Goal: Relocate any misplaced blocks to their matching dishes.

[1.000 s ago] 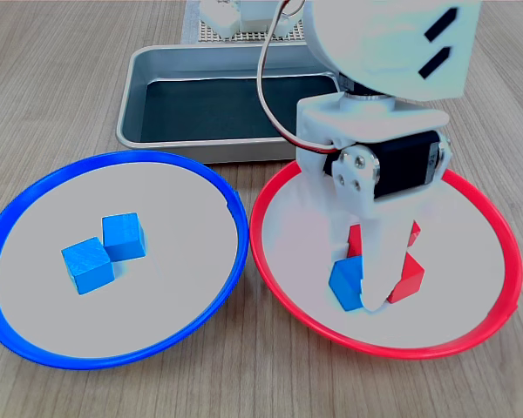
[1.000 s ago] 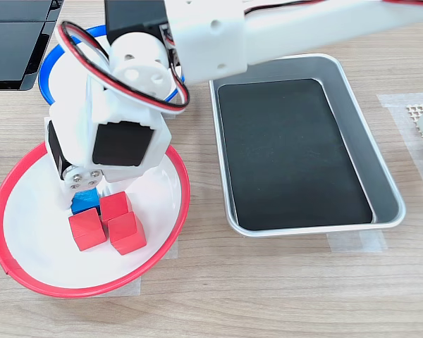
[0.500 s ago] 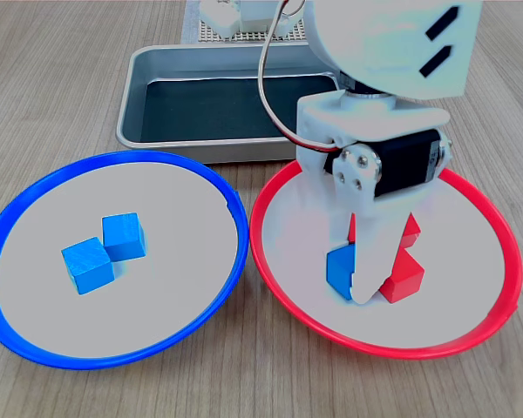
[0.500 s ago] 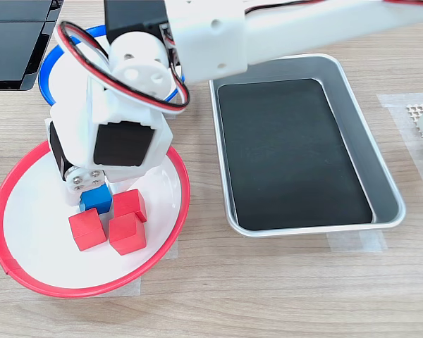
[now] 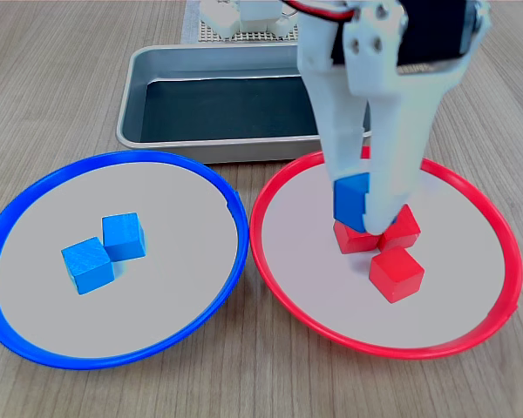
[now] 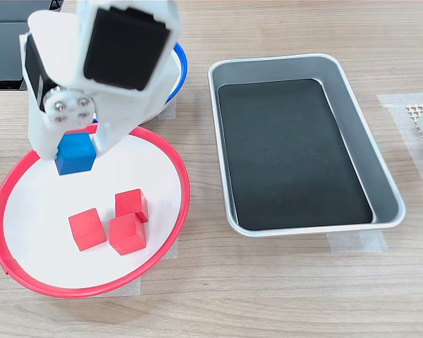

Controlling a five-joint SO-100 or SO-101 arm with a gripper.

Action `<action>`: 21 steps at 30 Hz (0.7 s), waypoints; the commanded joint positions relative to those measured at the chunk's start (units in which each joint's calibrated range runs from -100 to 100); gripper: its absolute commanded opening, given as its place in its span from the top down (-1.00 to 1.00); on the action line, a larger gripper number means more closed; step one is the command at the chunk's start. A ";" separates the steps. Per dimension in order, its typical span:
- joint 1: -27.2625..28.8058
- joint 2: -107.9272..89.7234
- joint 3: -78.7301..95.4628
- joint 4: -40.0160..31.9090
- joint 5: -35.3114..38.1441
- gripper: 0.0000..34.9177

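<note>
Your gripper [image 5: 359,209] is clamped narrowly on a blue cube [image 5: 351,199], its two white fingers pressing the cube's opposite sides. In both exterior views the cube hangs clear above the red-rimmed plate [image 5: 279,279], lifted off its pale grey floor; in the second exterior view the blue cube [image 6: 75,153] shows just below the gripper's white body, near that plate's far rim.

Below it you have three red cubes on the red-rimmed plate. In the first exterior view two of them sit close behind the fingers and partly hidden, while the nearest red cube [image 5: 396,273] lies apart toward the front. In the second exterior view the three red cubes [image 6: 128,233] sit bunched together near the plate's middle.

On the first exterior view's left, the blue-rimmed plate [image 5: 35,331] holds two blue cubes [image 5: 123,236], touching at a corner.

Behind both plates sits the rectangular grey metal tray [image 5: 139,61] with a black liner.

You have no readable writing or brand marks anywhere in either view.
</note>
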 commanded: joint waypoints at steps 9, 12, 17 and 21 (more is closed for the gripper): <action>13.19 -5.15 -0.05 0.08 4.49 0.98; 15.55 -4.64 1.13 -1.98 5.32 0.98; 17.80 -3.10 2.77 -4.79 6.25 0.98; 18.46 -0.71 2.86 -5.95 6.35 0.98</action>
